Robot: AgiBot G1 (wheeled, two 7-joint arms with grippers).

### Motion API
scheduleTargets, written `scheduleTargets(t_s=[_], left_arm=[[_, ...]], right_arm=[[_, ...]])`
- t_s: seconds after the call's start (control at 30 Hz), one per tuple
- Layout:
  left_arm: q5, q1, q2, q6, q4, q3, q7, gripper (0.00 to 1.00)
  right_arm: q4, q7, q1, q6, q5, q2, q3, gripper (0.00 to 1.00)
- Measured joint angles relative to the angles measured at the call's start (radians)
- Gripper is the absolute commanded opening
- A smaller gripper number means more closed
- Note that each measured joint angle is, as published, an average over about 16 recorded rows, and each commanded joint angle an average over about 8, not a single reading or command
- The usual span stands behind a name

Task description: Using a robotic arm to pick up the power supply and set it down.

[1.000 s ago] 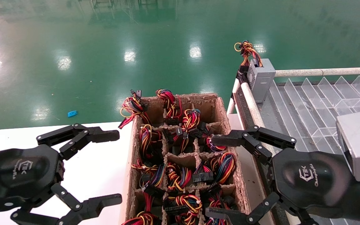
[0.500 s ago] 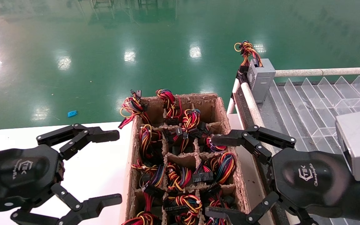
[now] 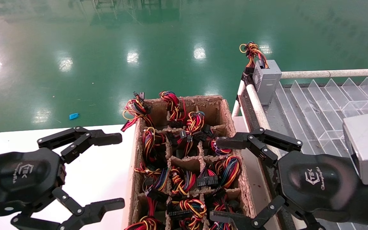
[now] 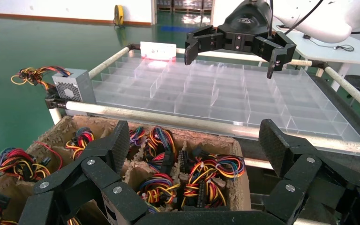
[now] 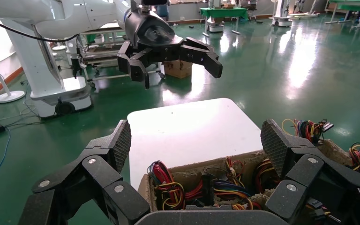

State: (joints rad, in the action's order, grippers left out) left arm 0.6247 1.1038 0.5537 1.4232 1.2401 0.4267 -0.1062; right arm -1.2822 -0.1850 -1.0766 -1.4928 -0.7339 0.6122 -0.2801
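Note:
One power supply (image 3: 266, 80), a small grey metal box with a wire bundle on top, stands at the far-left corner of the clear divider rack (image 3: 318, 105); it shows in the left wrist view too, as the grey power supply (image 4: 73, 85). Coloured wire bundles (image 3: 184, 179) fill the brown pulp tray (image 3: 227, 111); the boxes under them are hidden. My left gripper (image 3: 118, 171) hovers open over the white table, left of the tray. My right gripper (image 3: 216, 180) hovers open over the tray's right edge. Nothing is between either pair of fingers.
The white table (image 3: 101, 166) lies left of the tray. A white-tube frame (image 3: 331, 73) borders the rack. Green floor lies beyond. The left wrist view shows the right gripper (image 4: 234, 44) over the rack; the right wrist view shows the left gripper (image 5: 171, 56) above the table.

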Motion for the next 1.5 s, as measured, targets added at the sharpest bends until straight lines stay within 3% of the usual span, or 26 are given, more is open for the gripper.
scheduleTargets(t_s=[1.5], left_arm=[[0.0, 0.0, 0.0, 0.0, 0.0, 0.0, 0.0, 1.0]], right_arm=[[0.0, 0.0, 0.0, 0.0, 0.0, 0.0, 0.0, 1.0]])
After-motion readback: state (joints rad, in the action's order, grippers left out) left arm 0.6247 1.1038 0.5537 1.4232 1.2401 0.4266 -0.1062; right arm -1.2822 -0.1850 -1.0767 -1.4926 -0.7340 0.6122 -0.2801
